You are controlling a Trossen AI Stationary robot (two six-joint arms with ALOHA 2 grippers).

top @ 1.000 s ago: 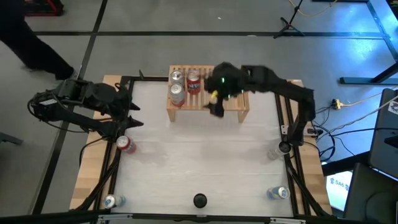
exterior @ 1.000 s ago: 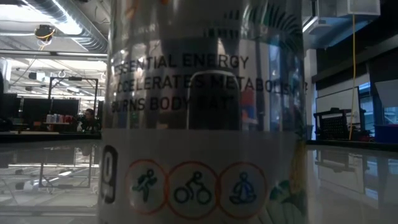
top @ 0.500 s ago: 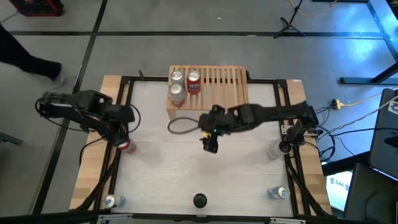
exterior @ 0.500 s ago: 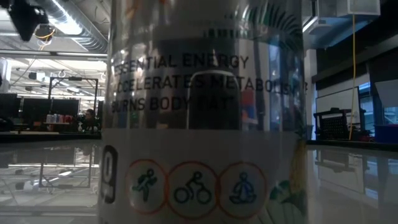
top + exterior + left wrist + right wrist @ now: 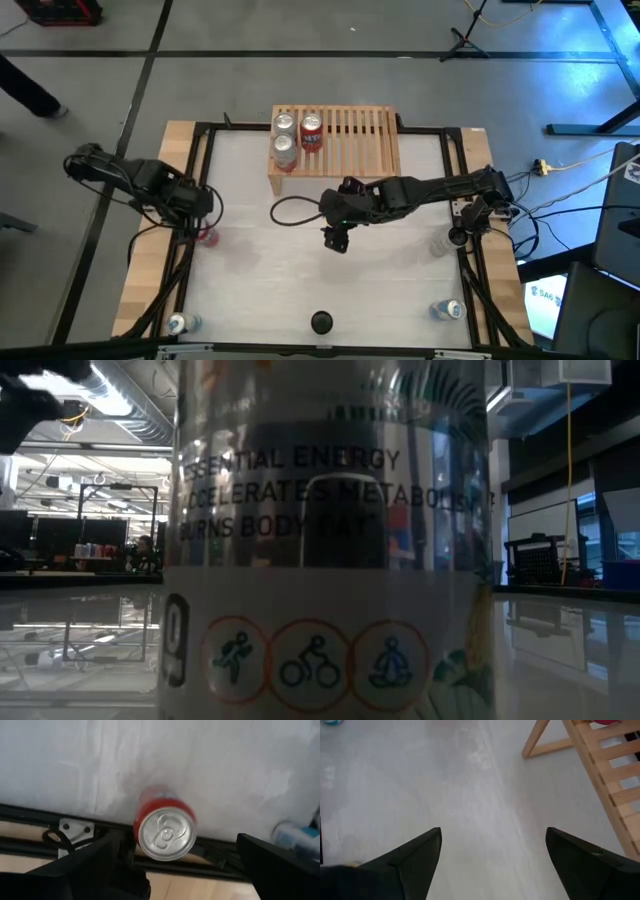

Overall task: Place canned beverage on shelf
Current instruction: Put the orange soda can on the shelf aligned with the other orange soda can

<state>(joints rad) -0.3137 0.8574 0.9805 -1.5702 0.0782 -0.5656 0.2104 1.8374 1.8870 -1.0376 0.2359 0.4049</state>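
A red can (image 5: 165, 832) with a silver top stands upright on the table by its left rail, and also shows in the high view (image 5: 207, 236). My left gripper (image 5: 185, 870) hovers over it, open, one finger on either side and apart from it. My right gripper (image 5: 492, 865) is open and empty over the middle of the table (image 5: 338, 236), near the shelf's front. The light-wood slatted shelf (image 5: 345, 135) stands at the far middle and bears three upright cans (image 5: 285, 148) at its left end.
More cans stand at the near left corner (image 5: 178, 323), the near right corner (image 5: 448, 311) and by the right rail (image 5: 440, 245). A can with printed text (image 5: 330, 560) fills the low view. A black cable loop (image 5: 290, 208) sticks out from my right gripper. The shelf's right part (image 5: 365, 130) is bare.
My right gripper has drawn back from the shelf toward the table's near edge, to the middle of the table, holding nothing. My left gripper has gone toward the near edge and now stands over the red can. The cans have not moved.
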